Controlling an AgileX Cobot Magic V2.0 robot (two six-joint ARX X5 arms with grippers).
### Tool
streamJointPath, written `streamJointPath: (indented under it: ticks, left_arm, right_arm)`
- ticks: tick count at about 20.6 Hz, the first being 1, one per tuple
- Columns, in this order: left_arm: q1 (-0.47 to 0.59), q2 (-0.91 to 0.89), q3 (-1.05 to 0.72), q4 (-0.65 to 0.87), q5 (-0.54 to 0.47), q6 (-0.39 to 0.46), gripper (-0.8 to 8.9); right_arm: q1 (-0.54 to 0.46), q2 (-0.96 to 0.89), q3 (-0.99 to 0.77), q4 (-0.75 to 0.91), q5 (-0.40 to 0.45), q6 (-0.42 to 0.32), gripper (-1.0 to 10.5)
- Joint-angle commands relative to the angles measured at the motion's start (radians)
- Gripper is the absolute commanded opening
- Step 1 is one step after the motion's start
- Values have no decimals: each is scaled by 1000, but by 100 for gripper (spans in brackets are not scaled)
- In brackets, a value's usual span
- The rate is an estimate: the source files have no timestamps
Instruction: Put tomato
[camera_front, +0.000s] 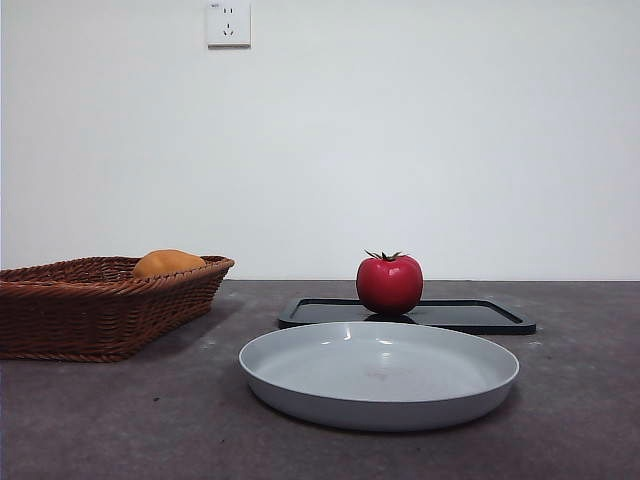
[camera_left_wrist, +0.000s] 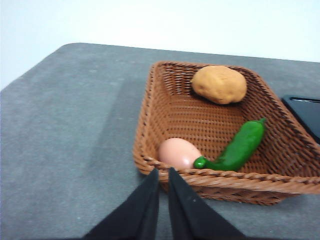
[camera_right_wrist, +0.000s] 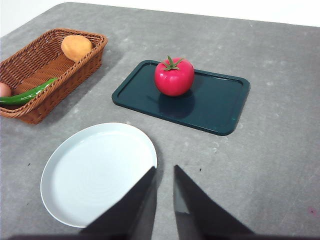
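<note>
The tomato (camera_front: 389, 284) is glossy red with a green leafy stem. It stands upright on the left part of a dark green tray (camera_front: 470, 316), also clear in the right wrist view as tomato (camera_right_wrist: 174, 77) on tray (camera_right_wrist: 220, 102). My right gripper (camera_right_wrist: 164, 170) hangs above the table on the near side of the tray, beside the plate's edge, jaws shut and holding nothing. Over the near rim of the wicker basket, my left gripper (camera_left_wrist: 163, 172) is shut and empty too. Neither arm shows in the front view.
A grey plate (camera_front: 378, 395) lies in front of the tray, plate (camera_right_wrist: 95, 172) to its near left. The wicker basket (camera_front: 100, 305) at the left, basket (camera_left_wrist: 145, 115), holds an orange rounded fruit (camera_left_wrist: 219, 84), a green pepper (camera_left_wrist: 240, 146) and an egg (camera_left_wrist: 178, 152).
</note>
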Motion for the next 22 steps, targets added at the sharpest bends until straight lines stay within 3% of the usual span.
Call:
streamJointPath:
  ticks: [1, 16, 18, 19, 22]
  left_arm:
    - [7, -2, -21, -12, -10, 8, 28]
    - [7, -1, -21, -6, -9, 8, 28]
    - [7, -1, -21, -6, -9, 8, 28]
    - [7, -1, -21, -6, -9, 8, 28]
    - [7, -1, -21, -6, -9, 8, 28]
  right_arm:
    - [7, 1, 10, 7, 0, 10, 47]
    - [-4, -5, 10, 6, 2, 10, 47]
    - [-70, -50, 7, 8, -12, -1, 47]
    - [-124, -89, 2, 11, -7, -60, 47]
    - [-284, -214, -119, 236, 33, -103, 47]
